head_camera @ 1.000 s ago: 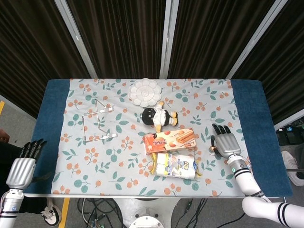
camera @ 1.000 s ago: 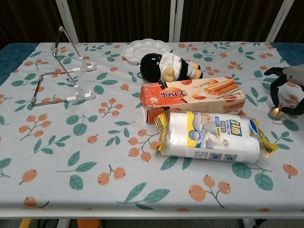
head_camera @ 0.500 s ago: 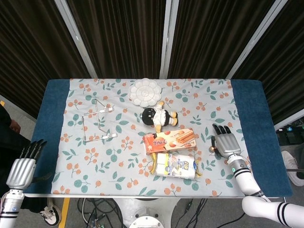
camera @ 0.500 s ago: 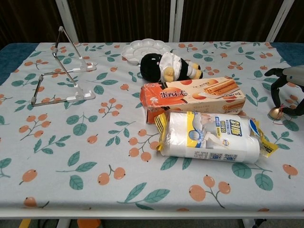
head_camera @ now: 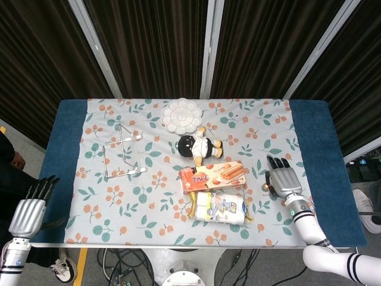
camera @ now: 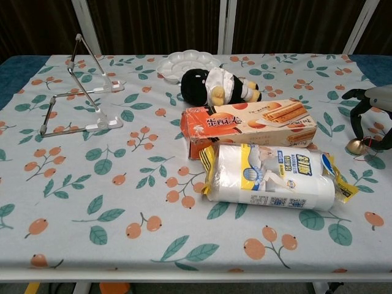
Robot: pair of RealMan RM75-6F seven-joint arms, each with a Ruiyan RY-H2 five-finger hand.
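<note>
The right hand (head_camera: pixel 282 179) rested over the flowered cloth near the table's right side, its dark fingers (camera: pixel 356 117) arched downward and spread apart. A small golden bell (camera: pixel 355 145) hung or sat right at the fingertips (whether it was truly pinched or only touched, the views did not settle), with a thin red cord trailing from it just beyond the fingers. Inward of the fingers, near but apart, lay a white roll pack with blue and yellow print (head_camera: pixel 221 207), on its side. Just beyond that pack, farther from the fingers, an orange biscuit box (head_camera: pixel 212 176) lay flat, touching or nearly touching the pack. Farther still from the fingertips lay a black-and-white plush toy (head_camera: pixel 200 145), and past it a white flower-shaped palette (head_camera: pixel 181 115).

The left hand (head_camera: pixel 28 210) hung off the table's (head_camera: pixel 67 156) near left corner, fingers (head_camera: pixel 40 187) straight, slightly apart and holding nothing. The nearest thing ahead of those fingers, well apart, was a clear wire-framed stand (head_camera: pixel 121 155).
</note>
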